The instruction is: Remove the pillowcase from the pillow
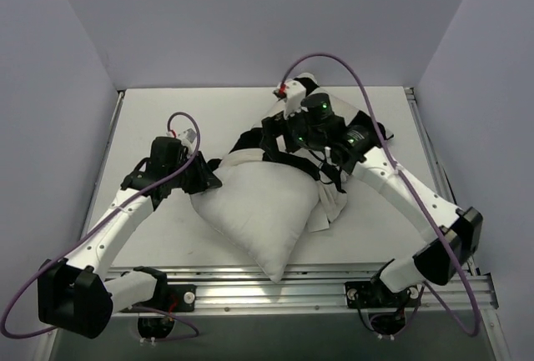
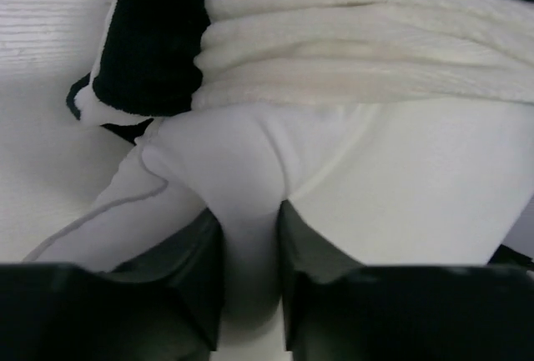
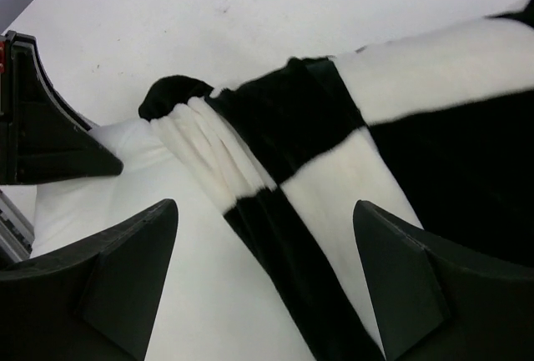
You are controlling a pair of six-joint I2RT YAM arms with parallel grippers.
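The plain white pillow [image 1: 260, 209] lies in the middle of the table with one corner pointing toward the arms. The black-and-white checked pillowcase [image 1: 250, 146] is bunched up around its far end, partly under the right arm. My left gripper [image 1: 207, 179] is at the pillow's left corner. In the left wrist view this gripper [image 2: 250, 211] is shut on a fold of the pillow [image 2: 400, 186], just below the pillowcase's gathered edge [image 2: 359, 52]. My right gripper [image 3: 265, 207] hangs open over the pillowcase [image 3: 309, 177], where it meets the pillow [image 3: 175, 294]. Nothing is between its fingers.
The white table [image 1: 167, 115] is enclosed by pale walls on three sides. A metal rail [image 1: 275, 286] runs along the near edge between the arm bases. A purple cable [image 1: 350, 73] loops above the right arm. In the right wrist view, the left gripper's black finger [image 3: 42, 136] shows at the left.
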